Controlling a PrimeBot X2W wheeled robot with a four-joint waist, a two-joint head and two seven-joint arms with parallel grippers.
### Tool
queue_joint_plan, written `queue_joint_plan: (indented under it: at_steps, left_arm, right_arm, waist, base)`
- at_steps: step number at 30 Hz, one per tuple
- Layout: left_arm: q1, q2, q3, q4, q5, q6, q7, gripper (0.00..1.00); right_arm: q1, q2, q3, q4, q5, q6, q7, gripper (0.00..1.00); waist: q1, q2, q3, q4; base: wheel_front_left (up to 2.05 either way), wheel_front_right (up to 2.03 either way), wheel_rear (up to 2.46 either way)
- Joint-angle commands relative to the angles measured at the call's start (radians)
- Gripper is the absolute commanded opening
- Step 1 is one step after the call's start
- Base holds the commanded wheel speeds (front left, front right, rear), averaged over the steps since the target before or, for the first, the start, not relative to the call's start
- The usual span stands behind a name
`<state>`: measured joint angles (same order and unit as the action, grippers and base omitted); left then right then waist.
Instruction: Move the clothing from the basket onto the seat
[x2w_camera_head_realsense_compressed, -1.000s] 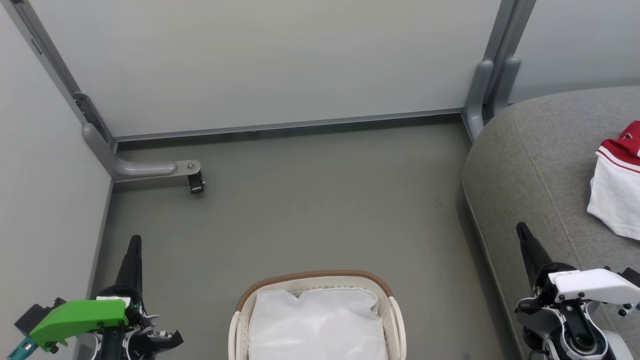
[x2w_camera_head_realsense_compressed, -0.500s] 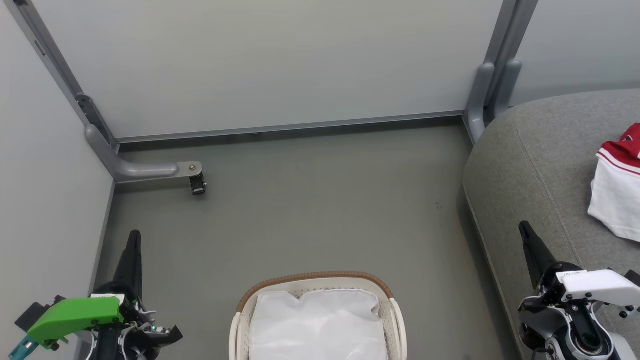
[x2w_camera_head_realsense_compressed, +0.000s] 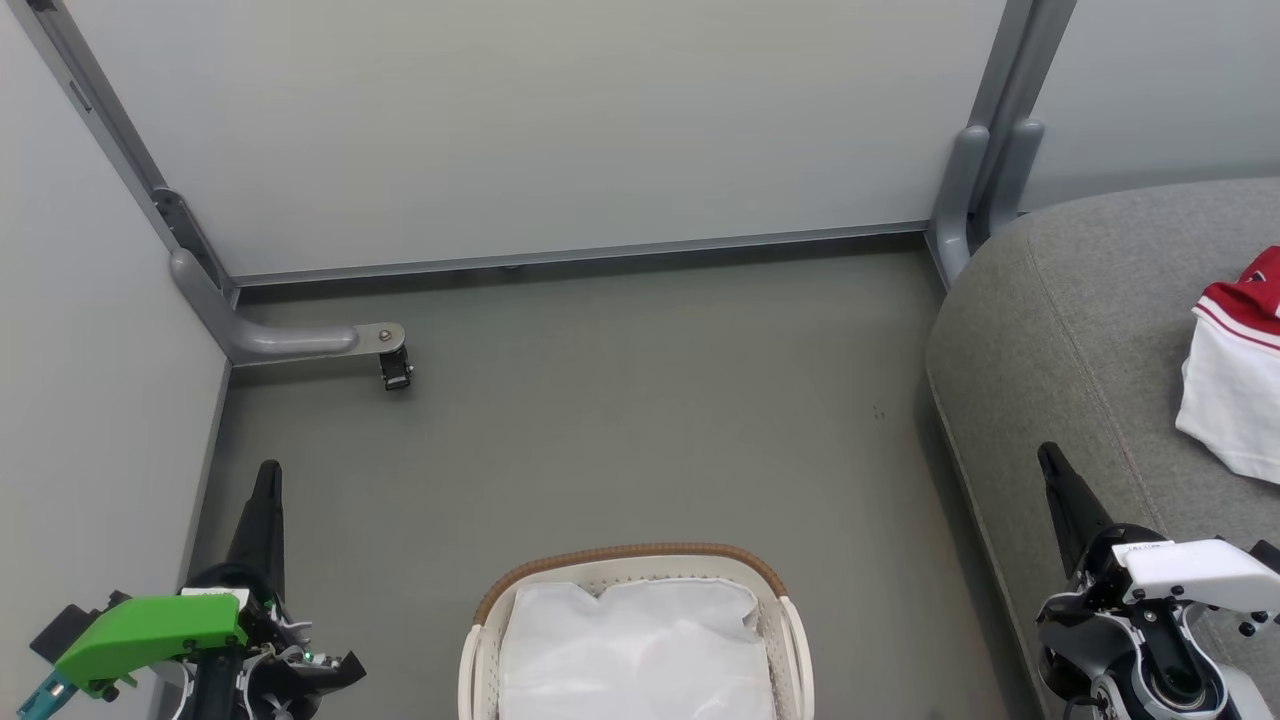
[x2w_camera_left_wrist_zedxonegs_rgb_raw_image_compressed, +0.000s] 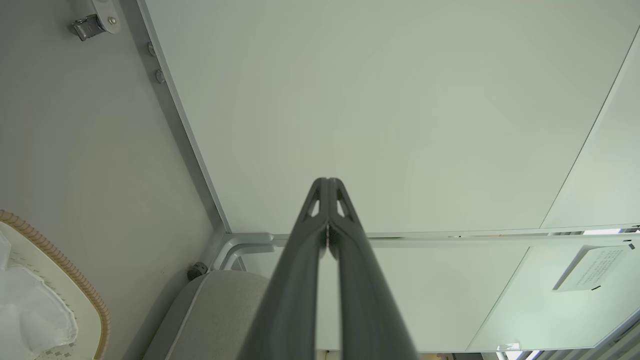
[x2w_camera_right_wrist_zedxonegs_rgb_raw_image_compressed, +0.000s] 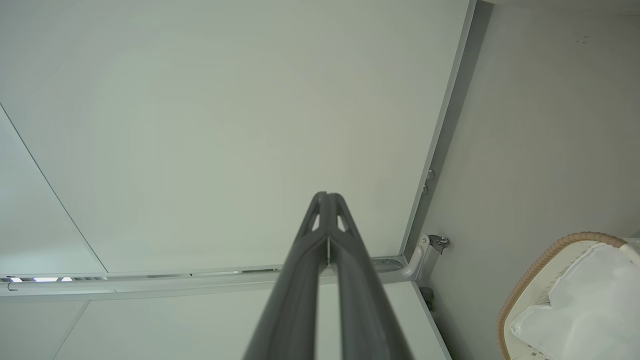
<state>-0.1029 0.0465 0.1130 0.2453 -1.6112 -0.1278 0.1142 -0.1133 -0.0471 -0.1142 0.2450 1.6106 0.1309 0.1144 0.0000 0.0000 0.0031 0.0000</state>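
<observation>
The basket (x2w_camera_head_realsense_compressed: 628, 550) is running off the head view's bottom edge, so just its far, brown-rimmed end is showing. The white liner sheet (x2w_camera_head_realsense_compressed: 640, 640) is covering the basket's floor and hiding whatever lies beneath it. The clothing (x2w_camera_head_realsense_compressed: 1232, 395) on the seat (x2w_camera_head_realsense_compressed: 1060, 330) is being cut by the right edge, with only a corner of red and a white fold peeking in. The seat itself is running past the right and bottom edges. In the left wrist view, a pale notice (x2w_camera_left_wrist_zedxonegs_rgb_raw_image_compressed: 590, 267) is carrying print too small to read.
</observation>
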Motion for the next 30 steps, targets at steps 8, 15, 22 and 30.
queue_joint_plan:
  at_steps: [8,15,22,30]
  left_arm:
    - [-0.011,0.007,0.003,-0.002,-0.003,-0.006,0.004,0.0]
    - [-0.011,0.007,0.003,-0.002,-0.003,-0.006,0.004,0.0]
    - [-0.011,0.007,0.003,-0.002,-0.003,-0.006,0.004,0.0]
    - [-0.011,0.007,0.002,-0.002,-0.003,-0.006,0.004,0.0]
  right_arm:
    - [0.011,-0.006,-0.002,-0.003,0.004,0.0,0.003,0.0]
    - [0.011,-0.006,-0.002,-0.003,0.004,0.0,0.003,0.0]
    - [0.011,-0.006,-0.002,-0.003,0.004,0.0,0.003,0.0]
    - [0.011,-0.006,-0.002,-0.003,0.004,0.0,0.003,0.0]
  waist:
    - [0.0,0.0,0.0,0.0]
    - [0.0,0.0,0.0,0.0]
    - [0.0,0.0,0.0,0.0]
    - [0.0,0.0,0.0,0.0]
  base:
    - [0.0,0.0,0.0]
    - [0.0,0.0,0.0]
    - [0.0,0.0,0.0]
    - [0.0,0.0,0.0]
